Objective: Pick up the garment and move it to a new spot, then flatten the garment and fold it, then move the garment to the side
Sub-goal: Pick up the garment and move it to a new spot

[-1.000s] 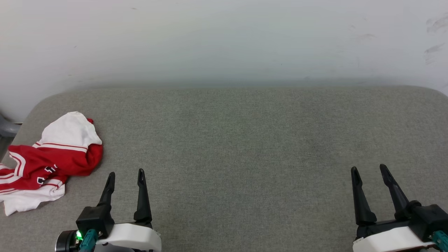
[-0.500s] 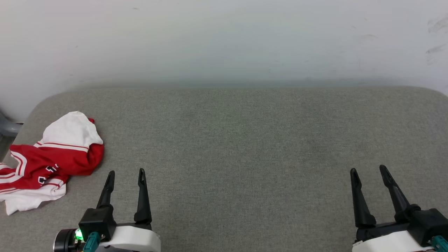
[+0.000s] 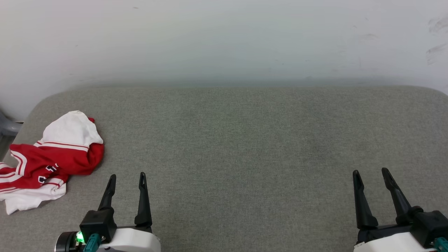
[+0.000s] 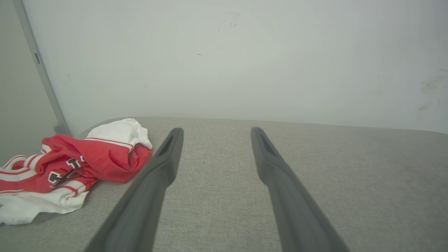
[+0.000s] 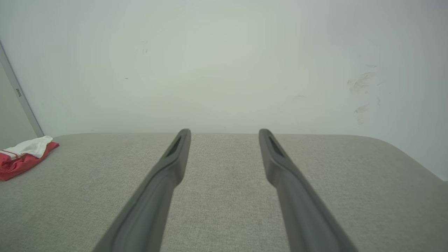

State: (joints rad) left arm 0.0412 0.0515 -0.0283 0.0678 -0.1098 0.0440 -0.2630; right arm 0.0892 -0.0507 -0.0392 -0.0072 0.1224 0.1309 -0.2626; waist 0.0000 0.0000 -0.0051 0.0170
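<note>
Task item: the garment (image 3: pixel 52 157), a red jersey shirt with white sleeves, lies crumpled in a heap at the far left of the pad, a white sleeve uppermost, black lettering half lost in the folds
Item edges: its left side runs to the head view's left border; whether it overhangs the pad's rim cannot be told
Surface: grey fabric pad (image 3: pixel 245 140), 2 rounded back corners, back edge close against a pale wall (image 3: pixel 224 42)
Left arm: left gripper (image 3: pixel 127 175) at the near edge, 2 fingers spread wide with nothing between them, just right of the garment and apart from it
Right arm: right gripper (image 3: pixel 370 171) near the pad's right end, fingers likewise wide, holding nothing, well apart from the garment
Open room: the wide stretch of pad from the garment's right side to the right corner, and between the 2 grippers, shows plain grey cloth
Left margin: a grey object (image 3: pixel 5 127) beside the pad's left back corner, kind unclear
</note>
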